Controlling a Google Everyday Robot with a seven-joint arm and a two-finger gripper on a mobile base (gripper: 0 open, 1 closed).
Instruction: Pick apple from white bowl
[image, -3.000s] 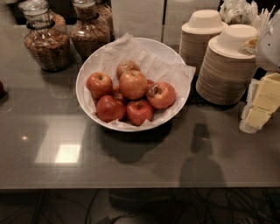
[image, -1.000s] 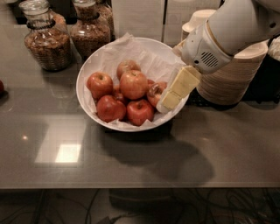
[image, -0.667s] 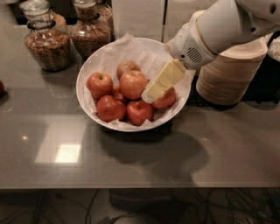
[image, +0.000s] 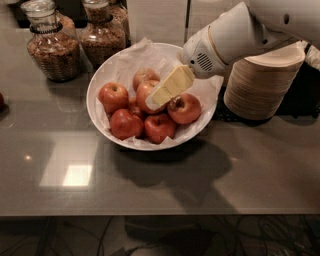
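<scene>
The white bowl (image: 90, 107) stands at the middle of the grey table, lined with crumpled white paper, and holds several apples. The largest apple (image: 142, 93), orange-red and paler than the rest, lies at the bowl's centre, partly hidden by my gripper. My gripper (image: 156, 99) reaches in from the upper right; its pale yellow tip lies over the right side of that apple. Smaller deep-red apples lie around it: one on the left (image: 113, 96), one in front (image: 125, 124) and one on the right (image: 184, 108).
Two glass jars of brown food (image: 52, 47) (image: 102, 32) stand behind the bowl at the left. A stack of beige paper bowls (image: 262, 82) stands right of the bowl, under my arm. The table's front edge runs along the bottom.
My arm came in from the right and swung left over the bowl. The gripper moved from the bowl's right rim to the central apple. The apples have not moved.
</scene>
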